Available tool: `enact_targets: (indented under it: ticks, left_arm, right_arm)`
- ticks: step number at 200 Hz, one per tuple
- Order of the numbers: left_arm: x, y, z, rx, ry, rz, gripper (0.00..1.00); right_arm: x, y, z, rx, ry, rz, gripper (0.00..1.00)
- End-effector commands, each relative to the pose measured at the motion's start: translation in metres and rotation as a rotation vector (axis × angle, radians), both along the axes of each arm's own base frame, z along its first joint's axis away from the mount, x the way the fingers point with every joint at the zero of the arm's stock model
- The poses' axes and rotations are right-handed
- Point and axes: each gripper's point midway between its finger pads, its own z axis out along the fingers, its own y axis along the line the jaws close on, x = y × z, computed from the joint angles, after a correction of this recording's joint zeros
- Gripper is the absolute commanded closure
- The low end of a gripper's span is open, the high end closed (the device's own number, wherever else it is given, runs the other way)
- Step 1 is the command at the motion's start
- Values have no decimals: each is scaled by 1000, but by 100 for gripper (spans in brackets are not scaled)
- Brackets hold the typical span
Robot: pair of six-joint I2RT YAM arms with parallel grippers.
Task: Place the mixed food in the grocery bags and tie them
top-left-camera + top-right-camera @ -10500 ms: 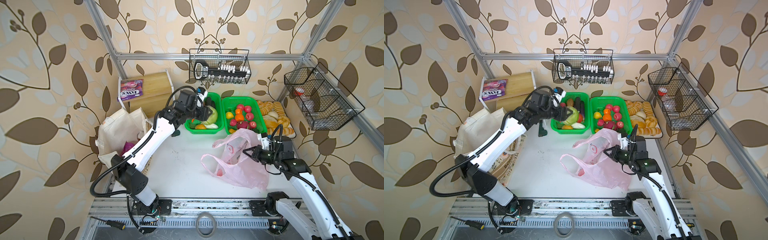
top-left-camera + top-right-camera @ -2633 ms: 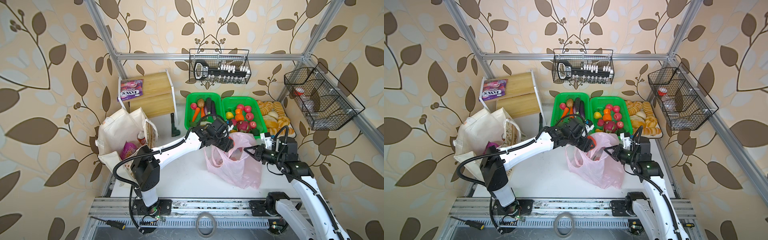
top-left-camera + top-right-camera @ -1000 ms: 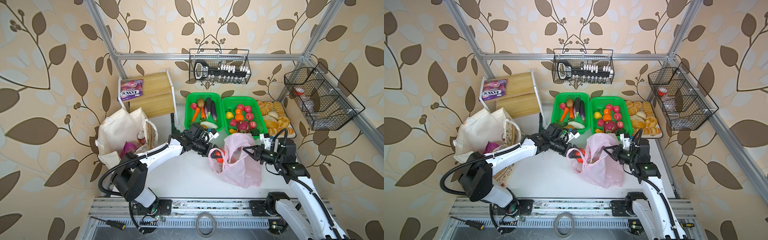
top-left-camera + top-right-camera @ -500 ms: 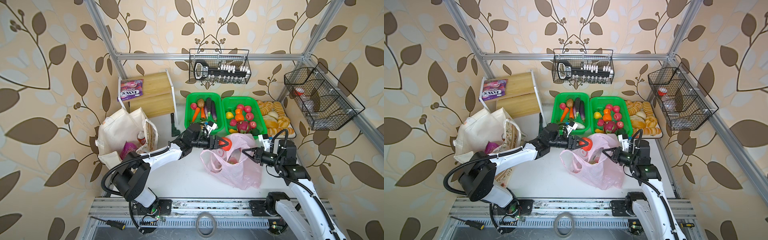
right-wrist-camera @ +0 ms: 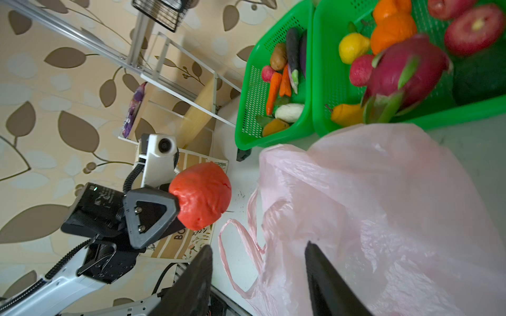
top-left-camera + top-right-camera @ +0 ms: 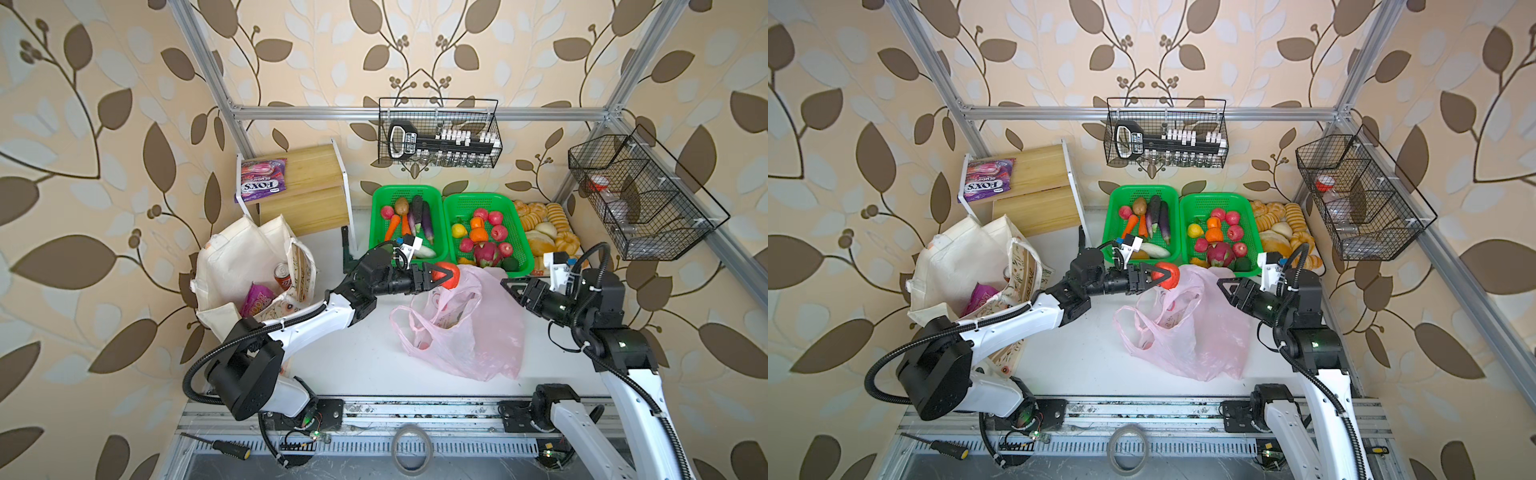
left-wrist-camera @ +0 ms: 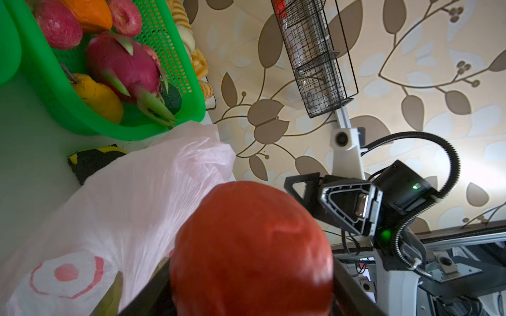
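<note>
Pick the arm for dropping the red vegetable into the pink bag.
Left. The left end effector grips the red vegetable at the pink bag's opening; the right end effector is open, empty, beside it.

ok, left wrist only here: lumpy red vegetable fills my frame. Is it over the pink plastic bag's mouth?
Observer: Nearly. In a top view the round red vegetable in the left claw hangs over the pink plastic bag's far edge, by the green plastic fruit basket.
Operator: Right claw pinching the bag?
Observer: No. The right wrist view shows the right claw open, gripping nothing.
Operator: Tote contents?
Observer: The cream canvas tote holds a red drink can and a purple packet.
</note>
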Motion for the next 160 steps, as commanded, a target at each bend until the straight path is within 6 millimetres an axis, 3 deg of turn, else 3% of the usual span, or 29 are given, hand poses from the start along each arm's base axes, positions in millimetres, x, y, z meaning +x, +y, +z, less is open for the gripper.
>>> enact_targets:
  ticks: [1, 18, 55, 98, 126, 160]
  left_arm:
    - [2, 10, 25, 17, -116, 48, 53]
    - [7, 26, 27, 82, -158, 144, 55]
    - [27, 93, 15, 363, -184, 464, 58]
    - [33, 164, 1, 537, -158, 670, 57]
    - [29, 183, 2, 569, -185, 711, 56]
    - [27, 183, 4, 582, -215, 688, 55]
  right_arm:
    - [-6, 13, 1, 15, 36, 6, 56]
    - [-10, 41, -2, -5, 40, 64, 64]
    - [-7, 100, -12, -153, 23, 60, 62]
    - [13, 139, -68, -291, 181, -97, 46]
    - [24, 150, -94, -287, 215, -209, 39]
    - [43, 144, -116, -262, 240, -397, 36]
